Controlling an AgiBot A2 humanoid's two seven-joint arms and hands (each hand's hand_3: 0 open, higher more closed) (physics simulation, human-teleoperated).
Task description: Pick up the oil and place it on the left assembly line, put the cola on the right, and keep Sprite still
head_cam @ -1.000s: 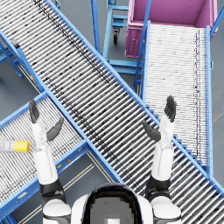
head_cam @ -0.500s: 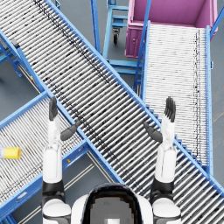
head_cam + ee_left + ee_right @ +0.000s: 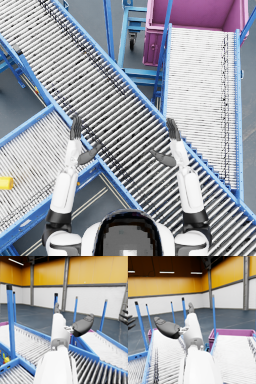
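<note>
A small yellow object, apparently the oil (image 3: 5, 183), lies on the left roller conveyor (image 3: 30, 150) at the picture's left edge. My left hand (image 3: 80, 144) is raised over the blue rail between the left and middle conveyors, open and holding nothing, well to the right of the oil. My right hand (image 3: 170, 145) is up over the middle conveyor (image 3: 115, 95), also open. In the wrist views, the left hand (image 3: 81, 325) and the right hand (image 3: 169, 327) each show a spread thumb with nothing held. I see no cola and no Sprite.
The right conveyor (image 3: 200, 90) runs up to a pink bin (image 3: 200, 15). Blue rails and upright posts (image 3: 10, 316) border every line. Grey floor and a blue frame (image 3: 132, 30) lie between the conveyors at the back.
My left hand has swung right, from over the left conveyor to its inner rail. The yellow object has slid down-left along the left conveyor to the picture's edge. The right hand has shifted left, inward over the middle conveyor.
</note>
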